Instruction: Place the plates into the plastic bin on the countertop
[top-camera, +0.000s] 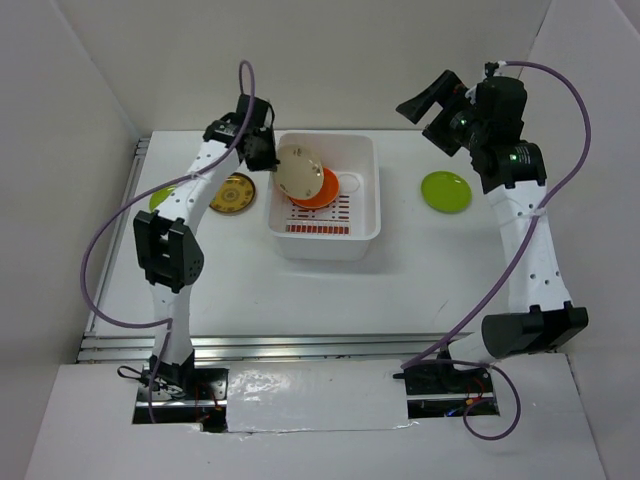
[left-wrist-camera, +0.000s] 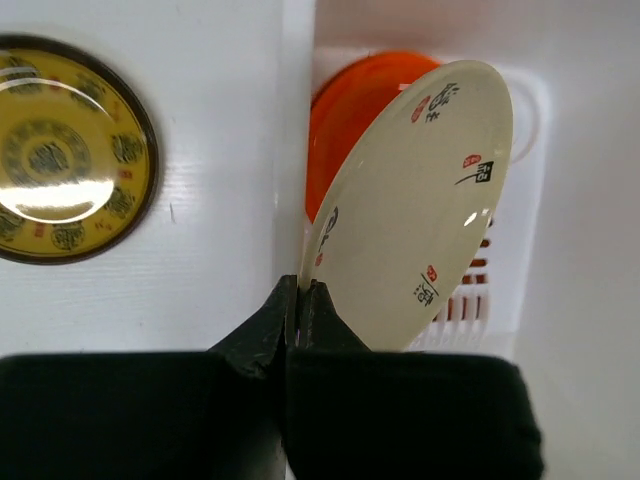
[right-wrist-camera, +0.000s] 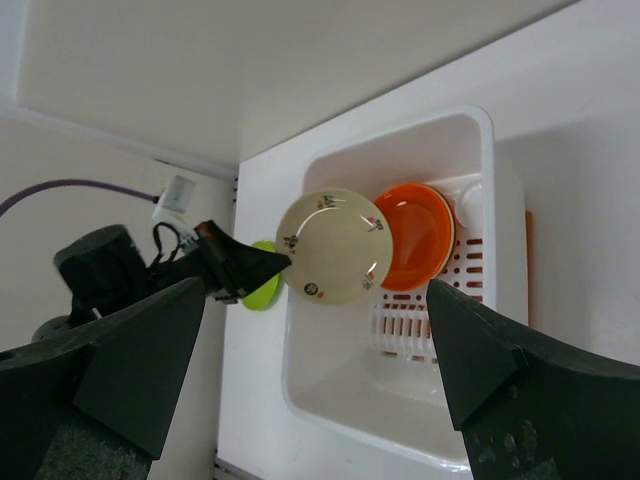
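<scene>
My left gripper (top-camera: 272, 152) is shut on the rim of a cream plate (top-camera: 300, 170) with small red and dark marks. It holds the plate tilted on edge over the left side of the white plastic bin (top-camera: 375, 190). In the left wrist view the jaws (left-wrist-camera: 298, 290) pinch the cream plate's (left-wrist-camera: 420, 210) lower edge. An orange plate (left-wrist-camera: 350, 110) lies flat in the bin, partly beneath it. My right gripper (top-camera: 432, 110) hangs open and empty, raised at the back right, away from the bin. From there I see the cream plate (right-wrist-camera: 335, 247) and the orange plate (right-wrist-camera: 415, 235).
A brown-and-gold plate (top-camera: 233, 193) lies on the countertop left of the bin. A lime green plate (top-camera: 160, 198) peeks out behind the left arm. Another lime green plate (top-camera: 446, 191) lies right of the bin. White walls enclose the back and sides.
</scene>
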